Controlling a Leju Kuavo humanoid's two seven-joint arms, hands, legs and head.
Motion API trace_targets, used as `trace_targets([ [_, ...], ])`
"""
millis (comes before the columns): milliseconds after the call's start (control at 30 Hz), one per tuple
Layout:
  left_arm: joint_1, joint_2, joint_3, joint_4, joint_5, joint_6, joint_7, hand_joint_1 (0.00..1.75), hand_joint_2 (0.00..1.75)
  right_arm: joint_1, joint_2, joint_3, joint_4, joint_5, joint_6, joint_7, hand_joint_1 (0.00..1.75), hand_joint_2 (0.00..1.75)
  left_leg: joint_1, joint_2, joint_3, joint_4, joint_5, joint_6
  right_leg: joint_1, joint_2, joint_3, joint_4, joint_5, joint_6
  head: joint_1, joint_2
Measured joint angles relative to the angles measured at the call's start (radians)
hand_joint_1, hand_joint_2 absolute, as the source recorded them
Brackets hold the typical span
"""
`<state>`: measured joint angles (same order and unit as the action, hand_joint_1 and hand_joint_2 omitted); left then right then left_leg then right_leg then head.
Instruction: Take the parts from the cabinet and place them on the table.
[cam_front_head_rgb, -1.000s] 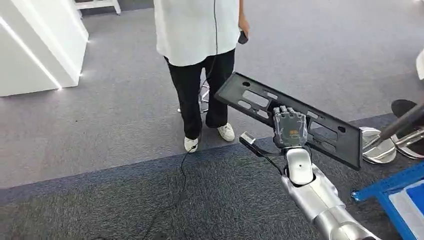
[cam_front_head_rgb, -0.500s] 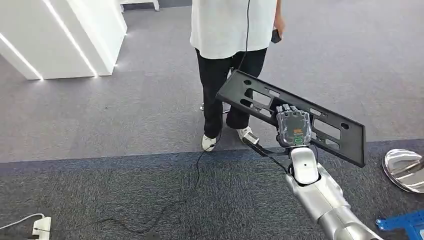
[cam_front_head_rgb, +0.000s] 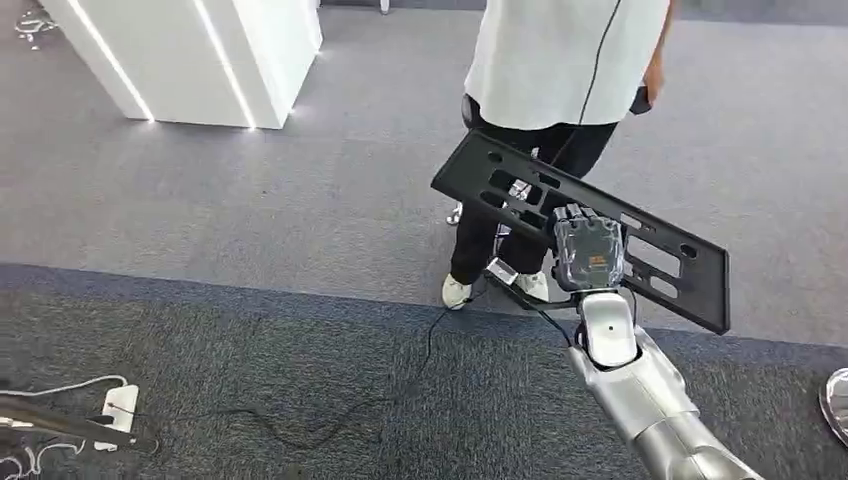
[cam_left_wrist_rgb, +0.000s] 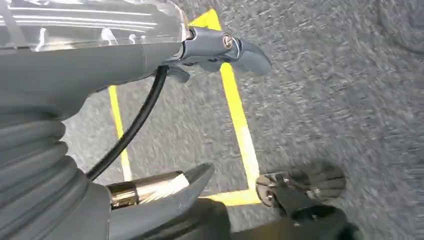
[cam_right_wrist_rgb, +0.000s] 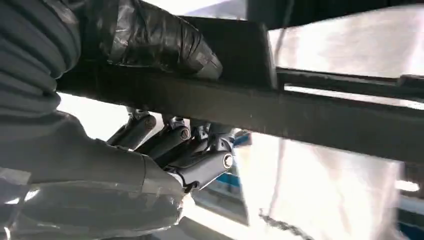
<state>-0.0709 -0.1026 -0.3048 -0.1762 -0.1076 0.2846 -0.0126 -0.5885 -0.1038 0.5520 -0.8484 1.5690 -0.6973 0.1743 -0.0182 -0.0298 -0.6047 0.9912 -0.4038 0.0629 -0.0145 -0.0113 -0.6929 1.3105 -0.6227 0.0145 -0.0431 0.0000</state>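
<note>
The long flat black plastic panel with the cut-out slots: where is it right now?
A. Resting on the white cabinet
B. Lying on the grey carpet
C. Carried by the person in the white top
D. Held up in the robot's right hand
D: the robot's right hand grips the long flat black plastic panel near its middle and holds it above the grey carpet, in front of the person.

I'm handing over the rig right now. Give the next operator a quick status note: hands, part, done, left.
Right hand: grips the long flat black plastic panel with cut-out slots near its middle, carried tilted in the air.
Left hand: holds nothing, hanging over grey carpet with yellow floor tape.
A person in a white top stands close ahead, just beyond the panel.
Done: part is in hand, out of the cabinet.
Left: reach the table and set the panel down.
</note>
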Motion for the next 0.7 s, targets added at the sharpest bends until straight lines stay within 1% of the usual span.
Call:
trace_targets([
  [33,0.000,-0.001,0.000,0.000,-0.002,0.000,0.000,0.00,1.75,0.005,-0.003,0.000,0.000,0.000,0.000,0.000,1.75,1.75,0.002,-0.016,0.000,0.004,-0.002,-0.001,-0.001,0.004,-0.007,-0.006,0.023,0.000,0.000,0.000],
  [67,0.001,-0.002,0.000,0.000,-0.006,-0.001,0.001,0.00,1.75,0.006,-0.004,0.000,0.000,0.000,0.000,0.005,1.75,1.75,0.003,-0.029,0.000,0.009,-0.005,-0.003,-0.002,0.008,0.006,-0.051,0.063,0.002,0.000,0.000],
  [100,0.003,-0.003,0.000,0.000,-0.009,-0.001,0.002,0.00,1.75,0.005,-0.004,0.000,-0.001,0.000,0.000,0.009,1.75,1.75,0.004,-0.040,0.000,0.018,-0.010,-0.007,-0.006,0.016,0.035,-0.124,0.113,0.003,-0.001,0.000],
  [133,0.005,-0.003,0.000,0.000,-0.012,-0.001,0.002,0.00,1.75,0.004,-0.006,-0.002,-0.001,0.000,0.000,0.011,1.75,1.75,0.007,-0.052,-0.001,0.031,-0.019,-0.012,-0.012,0.038,0.072,-0.213,0.162,0.006,0.000,0.000],
  [167,0.004,-0.003,0.000,0.000,-0.014,-0.001,0.002,0.00,1.75,0.004,-0.008,-0.002,0.000,0.000,0.000,0.012,1.75,1.75,0.004,-0.065,-0.010,0.041,-0.026,-0.021,-0.018,0.086,0.082,-0.227,0.142,0.008,0.000,0.000],
  [200,-0.001,-0.003,0.000,0.000,-0.015,-0.001,0.002,0.00,1.75,0.004,-0.010,-0.002,-0.002,0.000,0.000,0.013,1.75,1.75,0.007,-0.075,-0.021,0.058,-0.028,-0.023,-0.019,0.095,0.088,-0.249,0.137,0.002,0.000,0.000],
  [233,-0.001,-0.003,0.000,0.000,-0.015,-0.001,0.002,0.00,1.75,0.008,-0.012,-0.002,-0.002,0.000,0.000,0.013,1.75,1.75,0.011,-0.084,-0.026,0.054,-0.023,-0.029,-0.013,0.083,0.084,-0.244,0.137,0.000,0.001,0.000],
  [267,0.003,-0.004,0.000,0.000,-0.015,-0.001,0.002,0.00,1.75,0.009,-0.011,-0.002,-0.003,0.000,0.000,0.013,1.75,1.75,0.012,-0.095,-0.030,0.048,-0.021,-0.034,-0.008,0.074,0.085,-0.241,0.135,-0.007,0.002,0.000],
  [300,0.007,-0.004,0.000,0.000,-0.015,-0.001,0.002,0.00,1.75,0.008,-0.011,-0.002,-0.004,0.000,0.000,0.015,1.75,1.75,0.012,-0.107,-0.034,0.050,-0.018,-0.039,-0.010,0.062,0.085,-0.244,0.140,-0.014,0.002,0.000],
  [333,0.011,-0.005,0.000,0.000,-0.017,-0.001,0.003,0.00,1.75,0.004,-0.010,-0.002,-0.007,0.000,0.000,0.019,1.75,1.75,0.012,-0.079,-0.040,0.057,-0.026,-0.042,-0.015,0.051,0.089,-0.251,0.142,-0.021,0.001,0.000],
  [367,0.012,-0.006,0.000,0.000,-0.018,-0.001,0.006,0.00,1.75,0.004,-0.010,-0.002,-0.008,0.000,0.000,0.022,1.75,1.75,0.007,-0.024,-0.048,0.085,-0.043,-0.049,-0.014,0.043,0.092,-0.254,0.142,-0.025,-0.002,0.000],
  [400,0.010,-0.008,0.000,0.000,-0.018,-0.001,0.006,0.00,1.75,0.004,-0.011,-0.002,-0.009,0.000,0.000,0.024,1.75,1.75,0.012,0.005,-0.076,0.146,-0.076,-0.056,-0.010,0.031,0.094,-0.254,0.141,-0.031,-0.002,0.000],
  [433,0.009,-0.008,0.000,0.000,-0.018,-0.001,0.006,0.00,1.75,0.006,-0.013,-0.002,-0.009,0.000,0.000,0.024,1.75,1.75,0.016,0.018,-0.113,0.221,-0.109,-0.060,-0.007,0.020,0.096,-0.254,0.139,-0.033,-0.002,0.000],
  [467,0.008,-0.008,0.000,0.000,-0.019,-0.001,0.007,0.00,1.75,0.010,-0.014,-0.002,-0.009,0.000,0.000,0.024,1.75,1.75,0.019,0.022,-0.151,0.295,-0.137,-0.062,-0.004,0.006,0.098,-0.254,0.137,-0.035,-0.002,0.000],
  [500,0.009,-0.008,0.000,0.000,-0.019,-0.001,0.008,0.00,1.75,0.015,-0.014,-0.002,-0.009,0.000,0.000,0.025,1.75,1.75,0.020,0.023,-0.181,0.350,-0.148,-0.063,-0.001,-0.008,0.099,-0.254,0.134,-0.037,-0.002,0.000],
  [533,0.009,-0.008,0.000,0.000,-0.020,-0.003,0.009,0.00,1.75,0.019,-0.014,-0.002,-0.009,0.000,0.000,0.025,1.75,1.75,0.020,0.023,-0.184,0.348,-0.133,-0.061,0.001,-0.019,0.102,-0.254,0.132,-0.038,-0.002,0.000],
  [567,0.011,-0.008,0.000,0.000,-0.020,-0.004,0.010,0.00,1.75,0.021,-0.014,-0.002,-0.009,0.000,0.000,0.026,1.75,1.75,0.019,0.024,-0.160,0.297,-0.097,-0.056,0.004,-0.031,0.105,-0.254,0.129,-0.039,-0.002,0.000],
  [600,0.013,-0.007,0.000,0.000,-0.021,-0.005,0.010,0.00,1.75,0.021,-0.014,-0.002,-0.009,0.000,0.000,0.027,1.75,1.75,0.015,0.028,-0.120,0.218,-0.053,-0.048,0.005,-0.041,0.111,-0.254,0.126,-0.039,-0.002,0.000],
  [633,0.014,-0.007,0.000,0.000,-0.021,-0.005,0.010,0.00,1.75,0.021,-0.014,-0.002,-0.009,0.000,0.000,0.027,1.75,1.75,0.006,0.048,-0.071,0.126,-0.010,-0.037,0.006,-0.051,0.118,-0.255,0.121,-0.038,-0.002,0.000],
  [667,0.013,-0.007,0.000,0.000,-0.022,-0.005,0.010,0.00,1.75,0.021,-0.014,-0.002,-0.010,0.000,0.000,0.027,1.75,1.75,-0.009,0.093,-0.037,0.060,-0.010,-0.027,0.005,-0.062,0.124,-0.258,0.118,-0.036,-0.001,0.000],
  [700,0.010,-0.006,0.000,0.000,-0.023,-0.006,0.010,0.00,1.75,0.021,-0.017,-0.002,-0.009,0.000,0.000,0.029,1.75,1.75,-0.018,0.101,-0.025,0.044,-0.018,-0.021,0.010,-0.072,0.125,-0.259,0.116,-0.032,-0.002,0.000],
])
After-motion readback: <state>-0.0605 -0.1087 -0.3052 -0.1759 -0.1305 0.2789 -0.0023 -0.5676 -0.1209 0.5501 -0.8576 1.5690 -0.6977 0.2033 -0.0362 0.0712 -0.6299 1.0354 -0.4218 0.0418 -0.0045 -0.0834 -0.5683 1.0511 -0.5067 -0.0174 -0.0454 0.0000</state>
